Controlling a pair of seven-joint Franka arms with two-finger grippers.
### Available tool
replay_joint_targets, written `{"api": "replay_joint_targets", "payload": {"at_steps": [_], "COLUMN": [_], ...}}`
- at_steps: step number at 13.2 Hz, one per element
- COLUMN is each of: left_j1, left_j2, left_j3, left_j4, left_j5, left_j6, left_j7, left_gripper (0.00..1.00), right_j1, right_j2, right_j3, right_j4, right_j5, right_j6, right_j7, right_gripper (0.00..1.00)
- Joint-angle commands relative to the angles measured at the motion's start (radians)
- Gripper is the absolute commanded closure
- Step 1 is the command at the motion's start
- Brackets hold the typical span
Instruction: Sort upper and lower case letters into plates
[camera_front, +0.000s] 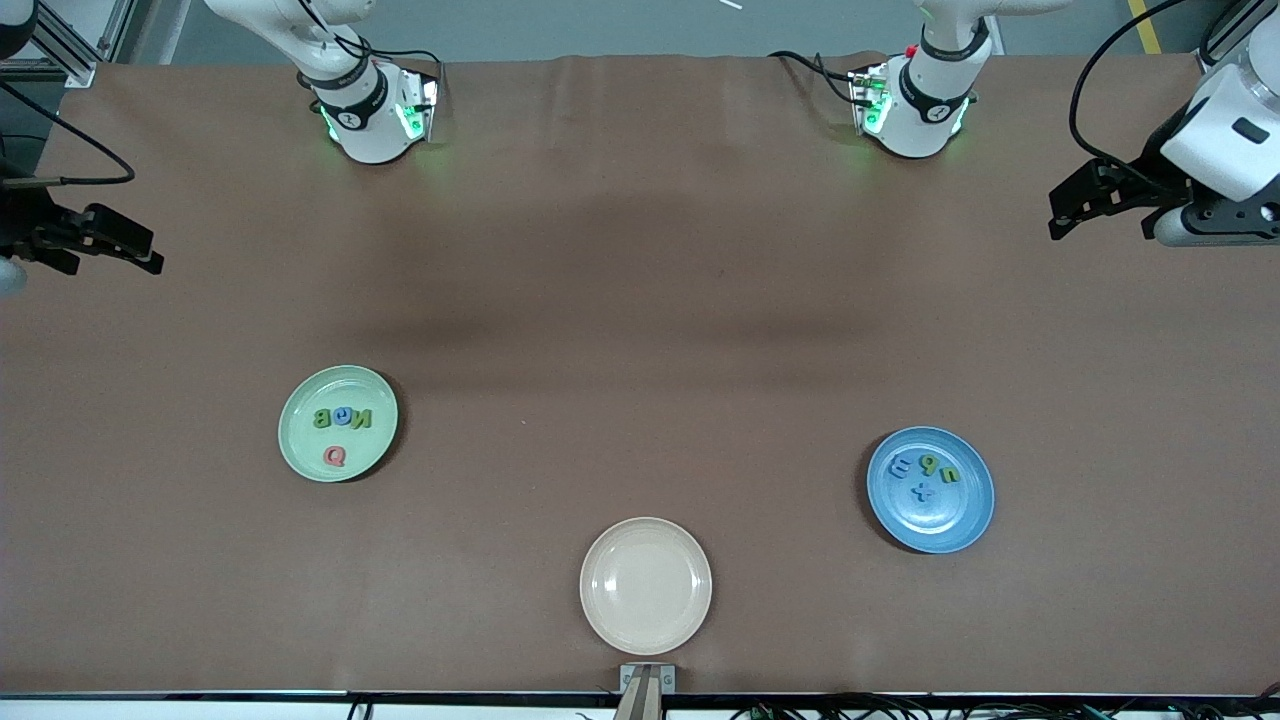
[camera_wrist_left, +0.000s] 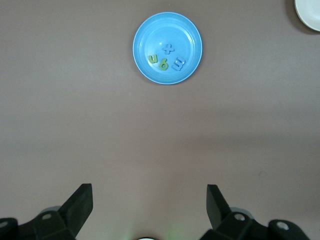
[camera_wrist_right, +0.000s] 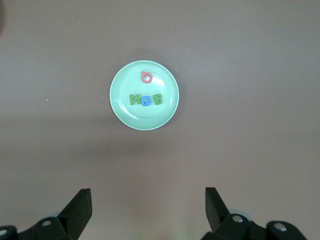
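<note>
At the left edge of the front frame, in its upper part, the right gripper hung over bare desk. In the right wrist view its fingers stood wide apart and held nothing.

In the lower left part of the frame lay the mint green plate. Four upper case letters were in it. A green B, a blue G and a green N formed a close row. A red Q lay alone, nearer to the front camera than the row.

At the bottom centre of the frame stood the cream-beige plate, close to the desk edge, with nothing in it.

In the lower right part of the frame lay the blue plate. Four lower case letters were in it. A blue m, a green g and a green n stood in a row. A blue t lay just beside the row, nearer to the front camera.

At the right edge of the frame, in its upper part, the left gripper hung over bare desk. The left wrist view showed its fingers spread wide with nothing between them.

Both grippers were well apart from the plates. No letter lay on the bare desk.
</note>
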Motion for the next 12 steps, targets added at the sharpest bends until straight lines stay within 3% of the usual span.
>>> {"api": "replay_joint_targets", "payload": {"at_steps": [1, 4, 12], "left_j1": [0.040, 0.096, 0.062], "left_j2": [-0.032, -0.036, -0.039], "left_j3": [-0.041, -0.105, -0.064], "left_j4": [-0.030, -0.032, -0.018], "left_j5": [-0.018, -0.018, -0.006], "left_j6": [0.006, 0.006, 0.007], "left_j7": [-0.001, -0.001, -0.001], "left_gripper": [0.00, 0.00, 0.00], "right_j1": [0.007, 0.006, 0.004], "right_j2": [-0.050, -0.063, -0.070], "right_j3": [0.001, 0.001, 0.001], "right_j4": [-0.047, -0.061, -0.076], "right_j5": [-0.010, -0.009, -0.001], "right_j6": [0.017, 0.017, 0.017], "right_j7": [-0.007, -0.005, -0.003], "right_gripper": [0.00, 0.00, 0.00]}}
